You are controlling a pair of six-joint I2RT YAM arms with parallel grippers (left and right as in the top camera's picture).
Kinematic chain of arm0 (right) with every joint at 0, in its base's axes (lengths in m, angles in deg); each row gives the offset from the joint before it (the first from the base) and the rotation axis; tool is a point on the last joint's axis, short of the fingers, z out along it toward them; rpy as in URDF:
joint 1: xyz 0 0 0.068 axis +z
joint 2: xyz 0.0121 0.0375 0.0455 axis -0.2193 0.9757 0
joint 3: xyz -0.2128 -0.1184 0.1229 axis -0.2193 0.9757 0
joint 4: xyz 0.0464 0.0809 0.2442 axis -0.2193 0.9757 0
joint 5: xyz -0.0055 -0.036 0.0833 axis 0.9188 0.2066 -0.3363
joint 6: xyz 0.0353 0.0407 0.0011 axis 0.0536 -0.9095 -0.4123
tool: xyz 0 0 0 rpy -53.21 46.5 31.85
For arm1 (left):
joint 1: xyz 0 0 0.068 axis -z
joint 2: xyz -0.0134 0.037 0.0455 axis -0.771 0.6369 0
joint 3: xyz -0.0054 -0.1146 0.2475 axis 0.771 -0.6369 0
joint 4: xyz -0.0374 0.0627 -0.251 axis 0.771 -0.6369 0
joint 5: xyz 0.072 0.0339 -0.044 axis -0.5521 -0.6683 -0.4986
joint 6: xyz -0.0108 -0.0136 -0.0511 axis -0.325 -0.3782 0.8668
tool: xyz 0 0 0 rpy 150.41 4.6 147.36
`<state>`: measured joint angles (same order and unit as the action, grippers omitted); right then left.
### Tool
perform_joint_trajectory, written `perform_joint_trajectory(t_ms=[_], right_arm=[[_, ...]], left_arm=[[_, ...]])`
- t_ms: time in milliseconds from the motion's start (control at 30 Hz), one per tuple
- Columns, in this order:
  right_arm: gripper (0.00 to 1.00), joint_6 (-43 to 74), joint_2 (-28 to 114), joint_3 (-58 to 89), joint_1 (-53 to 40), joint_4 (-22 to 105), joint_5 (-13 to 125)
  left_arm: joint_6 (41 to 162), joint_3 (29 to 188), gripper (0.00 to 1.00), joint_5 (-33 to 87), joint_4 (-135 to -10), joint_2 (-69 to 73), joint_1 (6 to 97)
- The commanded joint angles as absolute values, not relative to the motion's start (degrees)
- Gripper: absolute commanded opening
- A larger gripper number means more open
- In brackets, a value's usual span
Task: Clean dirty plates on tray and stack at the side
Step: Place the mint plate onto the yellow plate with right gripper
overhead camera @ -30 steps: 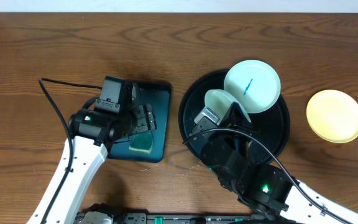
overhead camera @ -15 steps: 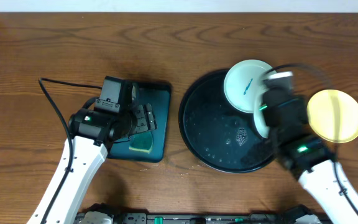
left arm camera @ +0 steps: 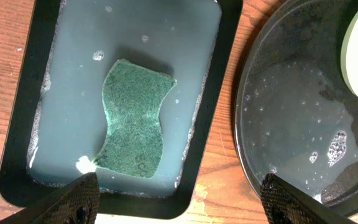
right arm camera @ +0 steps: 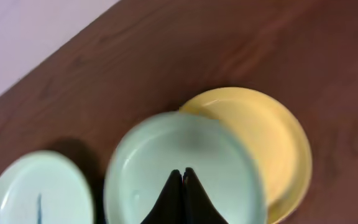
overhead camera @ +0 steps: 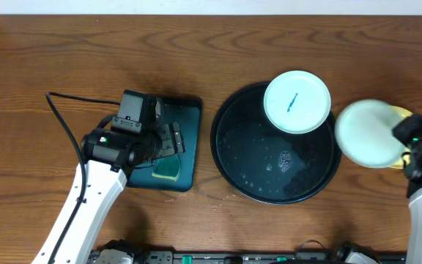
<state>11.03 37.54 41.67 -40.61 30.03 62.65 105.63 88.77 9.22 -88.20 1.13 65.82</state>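
Right gripper, clamped on a pale mint round plate, holds it over a pale yellow round plate; left gripper gapes wide above a green sponge.

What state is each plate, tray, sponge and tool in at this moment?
held mint plate: gripped by right tool, over yellow plate, no smear showing.
smeared mint plate: blue smear, on black tray, overlapping its far rim.
yellow plate: on table, partly covered.
black tray: wet, sudsy.
sponge: lying in soapy water in teal tray.
left tool: open.
right tool: shut on held mint plate.
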Motion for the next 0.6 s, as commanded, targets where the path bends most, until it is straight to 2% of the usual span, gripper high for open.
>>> perform_joint_trajectory(t_ms=[0, 133, 233, 433, 567], right_arm=[[0.01, 7.07, 41.65, 40.99, -45.73, 28.61, 63.55], [0.01, 7.14, 47.68, 40.99, -49.47, 27.43, 63.74], [0.04, 11.99, 50.96, 40.99, -49.44, 26.79, 56.4], [0.29, 17.06, 50.35, 40.54, -42.73, 21.83, 33.38], [0.4, 18.63, 50.59, 40.38, -31.67, 25.11, 33.19]], left_arm=[[105.28, 89.98, 0.83, 9.31, -88.37, 1.17, 65.51], [105.28, 89.98, 0.83, 9.31, -88.37, 1.17, 65.51], [105.28, 89.98, 0.83, 9.31, -88.37, 1.17, 65.51], [105.28, 89.98, 0.84, 9.31, -88.37, 1.17, 65.51], [105.28, 89.98, 0.83, 9.33, -88.37, 1.17, 65.51]])
